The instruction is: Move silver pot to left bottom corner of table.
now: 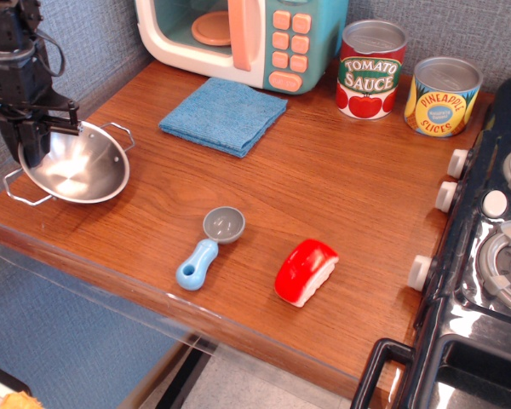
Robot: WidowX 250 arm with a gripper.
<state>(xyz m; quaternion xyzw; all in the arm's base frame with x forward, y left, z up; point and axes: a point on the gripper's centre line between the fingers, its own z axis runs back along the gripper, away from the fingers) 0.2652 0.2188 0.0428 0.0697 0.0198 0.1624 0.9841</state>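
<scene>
The silver pot (77,166), shiny and shallow with two wire loop handles, is at the left front corner of the brown wood-grain table (324,187). It looks tilted and seems to rest on the tabletop. My black gripper (31,141) comes down from above at the far left. Its fingers are closed over the pot's back-left rim. The rim section between the fingers is hidden.
A grey-and-blue scoop (209,247) and a red-and-white toy (306,271) lie near the front edge. A blue cloth (224,114), a toy microwave (238,38) and two cans (371,68) stand at the back. A black toy stove (485,256) is at the right.
</scene>
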